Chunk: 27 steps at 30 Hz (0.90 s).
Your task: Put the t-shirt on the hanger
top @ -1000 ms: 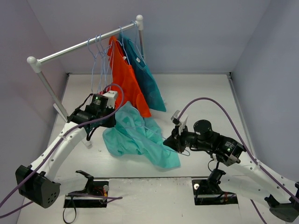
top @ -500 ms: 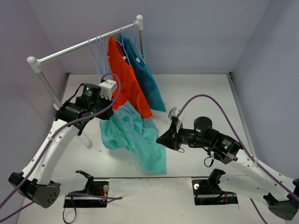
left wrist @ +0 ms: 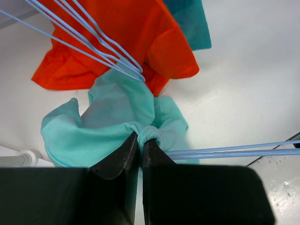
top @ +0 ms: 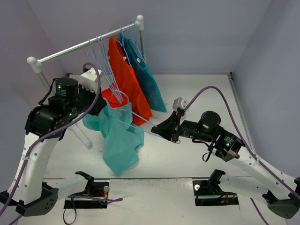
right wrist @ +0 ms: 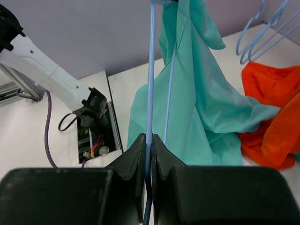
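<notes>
The mint-turquoise t-shirt (top: 119, 140) hangs off the table from my left gripper (top: 101, 107), which is shut on a bunched fold of it (left wrist: 149, 133). The pale blue wire hanger (top: 150, 129) runs from my right gripper (top: 160, 132) into the shirt's top. In the right wrist view the jaws (right wrist: 150, 137) are shut on one hanger wire (right wrist: 151, 70), and the t-shirt (right wrist: 201, 93) drapes over the hanger's far end. In the left wrist view my left gripper (left wrist: 140, 138) has the hanger wires (left wrist: 234, 151) passing just to its right. The hanger's hook shows beside my left gripper in the top view.
A white clothes rack with a rail (top: 84, 44) stands at the back left. It carries an orange-red shirt (top: 124, 79), a darker teal shirt (top: 147, 79) and several spare hangers (top: 101, 51). The rack's leg (top: 82, 136) stands beside the hanging t-shirt.
My left gripper has risen and moved left, lifting the t-shirt off the table so it hangs. My right gripper has risen with the hanger, following the shirt.
</notes>
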Available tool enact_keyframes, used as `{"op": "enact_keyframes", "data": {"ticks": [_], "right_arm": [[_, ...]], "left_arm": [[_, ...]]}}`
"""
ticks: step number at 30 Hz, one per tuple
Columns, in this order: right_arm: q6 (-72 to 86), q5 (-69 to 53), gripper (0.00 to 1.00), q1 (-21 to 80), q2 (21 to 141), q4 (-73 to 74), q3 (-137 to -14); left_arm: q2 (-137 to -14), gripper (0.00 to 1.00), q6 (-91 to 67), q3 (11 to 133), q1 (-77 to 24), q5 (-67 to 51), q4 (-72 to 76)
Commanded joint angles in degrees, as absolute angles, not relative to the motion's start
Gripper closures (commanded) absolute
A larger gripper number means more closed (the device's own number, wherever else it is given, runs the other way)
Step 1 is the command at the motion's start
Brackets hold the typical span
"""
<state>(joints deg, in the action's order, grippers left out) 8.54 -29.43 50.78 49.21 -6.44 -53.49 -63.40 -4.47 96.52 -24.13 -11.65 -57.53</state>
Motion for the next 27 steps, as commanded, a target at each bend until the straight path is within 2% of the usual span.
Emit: {"op": "enact_keyframes", "data": {"ticks": [1,11,19,27], "right_arm": [[7.71,-30.59,1.0,51.33,50.97,-20.59,-57.68],[7.97,-29.33,1.0,51.32,55.73,-32.96,-59.45],[6.39,-32.09,1.0,51.26,55.48,-34.08,-64.72],[6.33,-30.83,1.0,51.33,54.2,-35.04,-60.3]], "left_arm": [[-63.25,1.0,-4.54,102.24,-23.82,-13.53,-56.48],[-65.65,1.0,-8.09,114.53,-23.91,-15.07,-56.51],[-66.17,1.0,-10.24,120.91,-23.91,-7.52,-56.6],[-67.34,1.0,-9.62,121.13,-23.91,-13.35,-56.27]]}}
